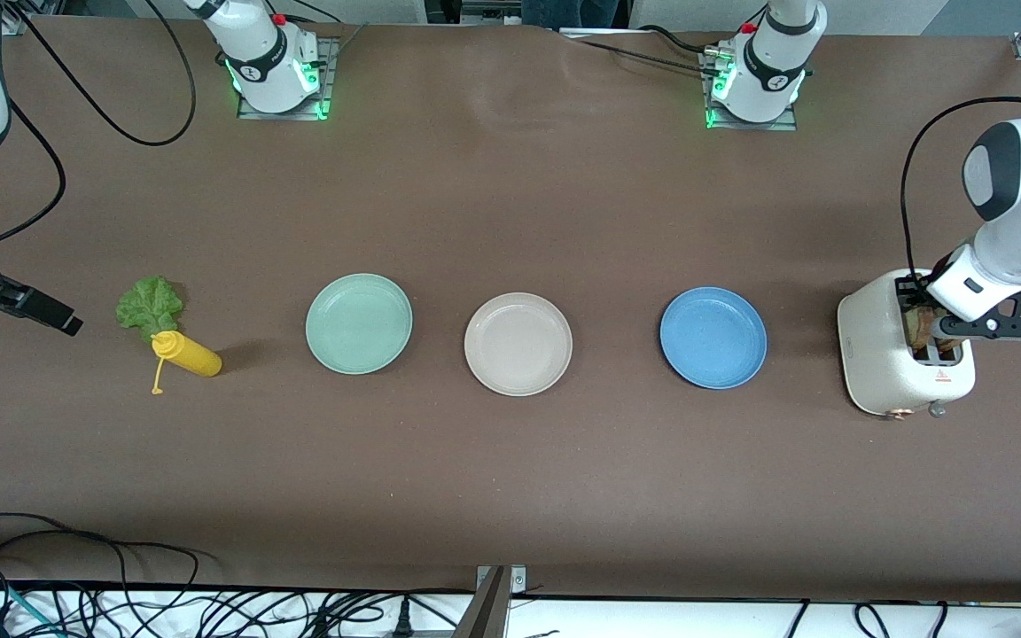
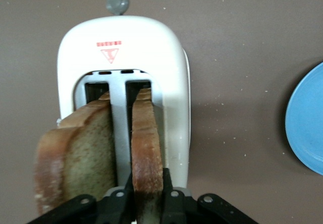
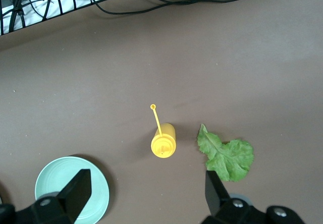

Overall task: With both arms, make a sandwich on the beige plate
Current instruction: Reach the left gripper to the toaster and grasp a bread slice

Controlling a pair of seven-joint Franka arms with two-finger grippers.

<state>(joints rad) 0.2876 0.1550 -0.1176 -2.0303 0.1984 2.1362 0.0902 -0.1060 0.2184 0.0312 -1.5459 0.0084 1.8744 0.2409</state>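
Note:
Two brown bread slices stand in the slots of a white toaster (image 1: 874, 354) (image 2: 126, 42) at the left arm's end of the table. My left gripper (image 1: 925, 321) (image 2: 147, 191) is over the toaster, shut on the top edge of one slice (image 2: 146, 148); the other slice (image 2: 75, 153) stands free beside it. The beige plate (image 1: 518, 344) lies empty mid-table. A green lettuce leaf (image 1: 149, 306) (image 3: 227, 156) lies toward the right arm's end. My right gripper (image 1: 58, 317) (image 3: 146, 188) hangs open and empty above the table near the lettuce.
A yellow squeeze bottle (image 1: 187, 353) (image 3: 163, 142) lies beside the lettuce, nearer the front camera. A mint green plate (image 1: 358, 323) (image 3: 70, 193) and a blue plate (image 1: 713, 337) (image 2: 308, 123) flank the beige one. Cables run along the table's front edge.

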